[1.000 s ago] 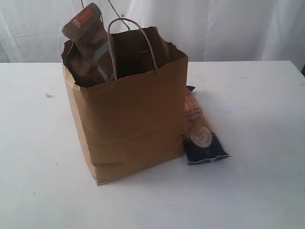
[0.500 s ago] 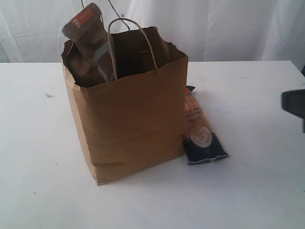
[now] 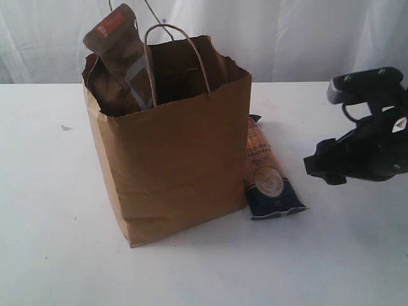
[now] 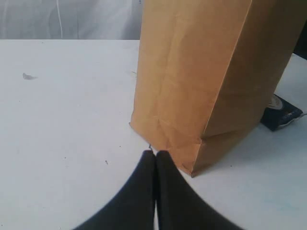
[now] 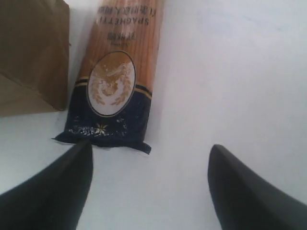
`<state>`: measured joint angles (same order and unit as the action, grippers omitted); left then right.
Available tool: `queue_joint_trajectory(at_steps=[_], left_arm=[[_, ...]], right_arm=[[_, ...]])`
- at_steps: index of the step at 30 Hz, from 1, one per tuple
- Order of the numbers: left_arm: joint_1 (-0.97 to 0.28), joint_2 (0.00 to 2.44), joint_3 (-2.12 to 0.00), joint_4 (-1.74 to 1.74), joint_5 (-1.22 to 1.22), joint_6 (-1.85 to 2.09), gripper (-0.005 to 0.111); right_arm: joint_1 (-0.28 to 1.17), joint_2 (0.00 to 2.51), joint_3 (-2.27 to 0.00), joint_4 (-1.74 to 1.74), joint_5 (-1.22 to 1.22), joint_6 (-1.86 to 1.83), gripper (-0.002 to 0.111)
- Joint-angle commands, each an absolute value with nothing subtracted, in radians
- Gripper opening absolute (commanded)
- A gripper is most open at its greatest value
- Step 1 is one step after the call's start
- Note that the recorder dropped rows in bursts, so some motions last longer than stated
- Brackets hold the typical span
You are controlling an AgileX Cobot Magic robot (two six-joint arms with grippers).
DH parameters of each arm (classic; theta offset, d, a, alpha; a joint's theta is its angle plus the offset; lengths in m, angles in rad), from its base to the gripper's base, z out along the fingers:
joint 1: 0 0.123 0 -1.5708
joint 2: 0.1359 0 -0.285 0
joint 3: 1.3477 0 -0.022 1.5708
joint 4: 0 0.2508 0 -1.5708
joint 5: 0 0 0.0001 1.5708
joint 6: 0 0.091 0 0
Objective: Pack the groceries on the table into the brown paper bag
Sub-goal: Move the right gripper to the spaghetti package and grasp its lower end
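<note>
My right gripper [image 5: 149, 147] hangs wide open near the dark end of the packet [image 5: 115, 81]; my left gripper [image 4: 155, 154] sits pressed together, empty, beside the paper bag [image 4: 192, 81]

The tall brown paper bag [image 3: 178, 159] is being borne upright on the white table [image 3: 51, 210], its bottom corner just ahead of the left hand's [image 4: 154, 154] closed tips. The dark-brown pouch [image 3: 118, 48] is being held in the bag's mouth, its red label poking above the rim. The long orange-navy packet [image 3: 268, 175] is being supported flat just beside the bag, with its navy end nearest the right hand [image 5: 149, 148], just ahead of the spread fingers [image 5: 53, 191].
</note>
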<state>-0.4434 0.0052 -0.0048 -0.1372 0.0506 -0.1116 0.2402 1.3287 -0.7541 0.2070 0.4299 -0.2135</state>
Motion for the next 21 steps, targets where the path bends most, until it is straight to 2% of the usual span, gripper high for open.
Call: queue_joint_trajectory(at_steps=[1,6,21], left_arm=[[-0.439,0.0,0.0,-0.148,0.052,-0.108,0.0],[-0.439,0.0,0.0,-0.148,0.052,-0.108,0.0],[-0.439,0.0,0.0,-0.148,0.052,-0.108,0.0]], right_arm=[[0.23,1.468,-0.762,0.422,0.327,-0.45,0.064],[0.23,1.605,-0.828,0.731,0.386,-0.789,0.064],[0.23,1.825,-0.953,0.723,0.405,-0.808,0.063]])
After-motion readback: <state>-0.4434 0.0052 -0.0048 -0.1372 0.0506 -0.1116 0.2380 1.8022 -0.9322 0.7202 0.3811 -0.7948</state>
